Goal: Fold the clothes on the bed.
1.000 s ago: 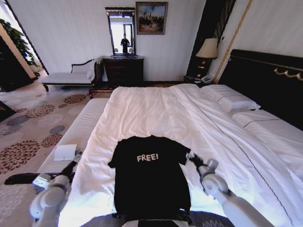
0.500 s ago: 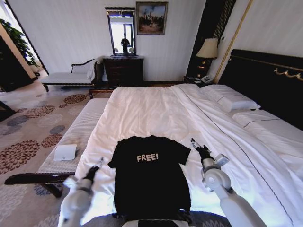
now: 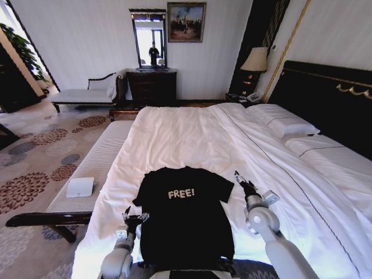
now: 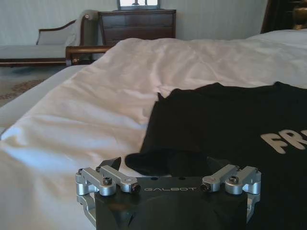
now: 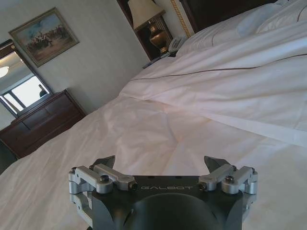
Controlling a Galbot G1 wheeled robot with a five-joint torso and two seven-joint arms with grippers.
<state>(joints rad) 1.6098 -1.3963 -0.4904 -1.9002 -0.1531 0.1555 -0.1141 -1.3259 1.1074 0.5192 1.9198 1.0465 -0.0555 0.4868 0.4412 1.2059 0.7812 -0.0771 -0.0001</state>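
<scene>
i hover my left gripper [image 3: 135, 217] and right gripper [image 3: 241, 179], jaws apart, beside the flat black cotton t-shirt [image 3: 185, 215] on the white-sheeted bed [image 3: 174, 133]; gripping its sleeves likely comes next.

One bed [image 3: 192, 133] stands in the room, carrying one black T-shirt [image 3: 186, 218] and two white pillows: one nearer the headboard corner [image 3: 282, 122], one closer to the robot [image 3: 325, 151]. Two pincers are present: the left pincer [image 3: 135, 217] and the right pincer [image 3: 243, 181], each with two fingers set apart. One striped bench [image 3: 96, 160] stands alongside, bearing one white pad [image 3: 79, 187]. Furnishings: one dresser [image 3: 151, 87], one mirror [image 3: 149, 39], one painting [image 3: 186, 22], one lamp [image 3: 255, 60].
</scene>
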